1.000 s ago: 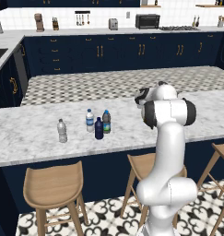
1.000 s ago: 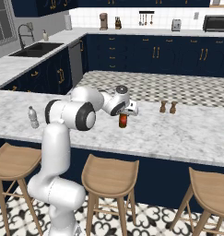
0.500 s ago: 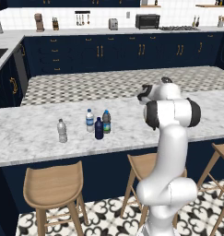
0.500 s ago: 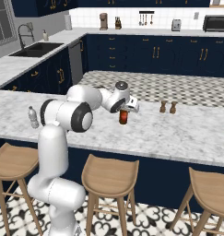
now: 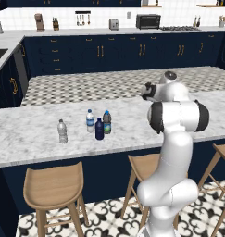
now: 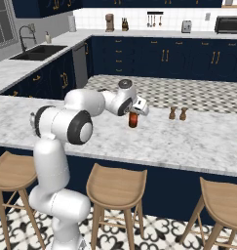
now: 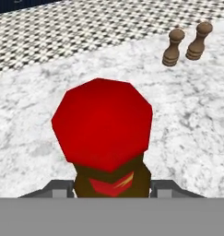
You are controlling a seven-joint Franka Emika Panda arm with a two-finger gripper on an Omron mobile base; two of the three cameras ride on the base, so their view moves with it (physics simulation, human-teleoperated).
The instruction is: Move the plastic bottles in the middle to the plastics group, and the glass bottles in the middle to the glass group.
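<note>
In the left base view a white marble counter (image 5: 35, 134) ran across a kitchen with navy cabinets; two clear water bottles (image 5: 62, 131) (image 5: 90, 121) stood near a navy bottle (image 5: 99, 129) and a blue-capped bottle (image 5: 107, 122). In the right base view the gripper (image 6: 135, 111) held an amber bottle (image 6: 133, 119) over the counter, left of two brown wooden mills (image 6: 172, 113) (image 6: 183, 114). In the hand view the amber bottle had a red cap (image 7: 103, 123) and a red label, and the fingers (image 7: 165, 189) were pressed on both its sides.
</note>
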